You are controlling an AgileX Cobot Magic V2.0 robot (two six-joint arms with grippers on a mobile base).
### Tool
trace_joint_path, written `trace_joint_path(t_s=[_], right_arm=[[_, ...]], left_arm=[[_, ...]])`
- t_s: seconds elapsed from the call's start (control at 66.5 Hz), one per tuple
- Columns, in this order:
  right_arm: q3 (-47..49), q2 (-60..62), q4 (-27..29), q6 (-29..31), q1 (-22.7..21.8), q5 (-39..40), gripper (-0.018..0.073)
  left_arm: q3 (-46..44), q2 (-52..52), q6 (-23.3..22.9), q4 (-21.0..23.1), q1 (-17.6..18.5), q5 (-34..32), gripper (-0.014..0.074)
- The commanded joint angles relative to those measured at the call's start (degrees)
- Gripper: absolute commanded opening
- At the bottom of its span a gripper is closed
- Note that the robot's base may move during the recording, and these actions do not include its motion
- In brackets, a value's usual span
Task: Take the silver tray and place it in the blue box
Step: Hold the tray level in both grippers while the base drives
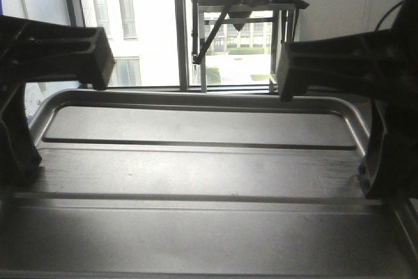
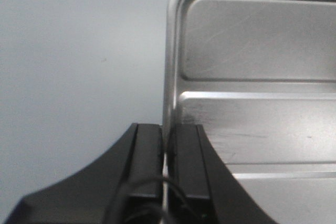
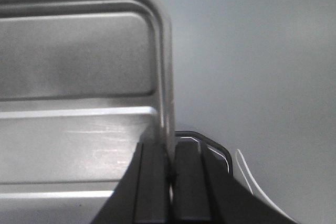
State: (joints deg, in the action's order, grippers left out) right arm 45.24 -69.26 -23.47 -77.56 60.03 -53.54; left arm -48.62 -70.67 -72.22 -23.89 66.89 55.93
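Note:
The silver tray (image 1: pixel 196 161) fills the lower front view, shiny, with two long ridges across its floor and a raised rim. My left gripper (image 2: pixel 167 140) is shut on the tray's left rim (image 2: pixel 169 77), one finger inside and one outside. My right gripper (image 3: pixel 169 150) is shut on the tray's right rim (image 3: pixel 165 77) in the same way. In the front view the two black arms (image 1: pixel 52 53) (image 1: pixel 339 63) reach over the tray's left and right ends. The tray (image 2: pixel 257 103) (image 3: pixel 73 103) is held off the grey surface. The blue box is out of view.
Behind the tray stands a window (image 1: pixel 150 31) with a metal stand (image 1: pixel 241 11) carrying dark items. Plain grey floor (image 2: pixel 79 51) (image 3: pixel 252 51) lies beyond each tray end. A thin white curved strip (image 3: pixel 252 182) shows beside the right gripper.

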Motion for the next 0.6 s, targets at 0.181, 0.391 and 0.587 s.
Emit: trace_joint_path(t_s=[0.181, 0.391, 0.587], right_arm=[[1.7, 1.1, -2.0, 0.0, -0.2, 3.4, 0.0055], [1.7, 1.1, -2.0, 0.0, -0.2, 3.3, 0.0055], [1.7, 1.1, -2.0, 0.0, -0.2, 3.3, 0.0055]], left_arm=[[-1.7, 1.4, 0.1, -0.8, 0.2, -3.4, -0.0014], [-1.7, 1.4, 0.1, -0.8, 0.2, -3.4, -0.0014], [-1.7, 1.4, 0.1, -0.8, 0.2, -3.4, -0.0013]])
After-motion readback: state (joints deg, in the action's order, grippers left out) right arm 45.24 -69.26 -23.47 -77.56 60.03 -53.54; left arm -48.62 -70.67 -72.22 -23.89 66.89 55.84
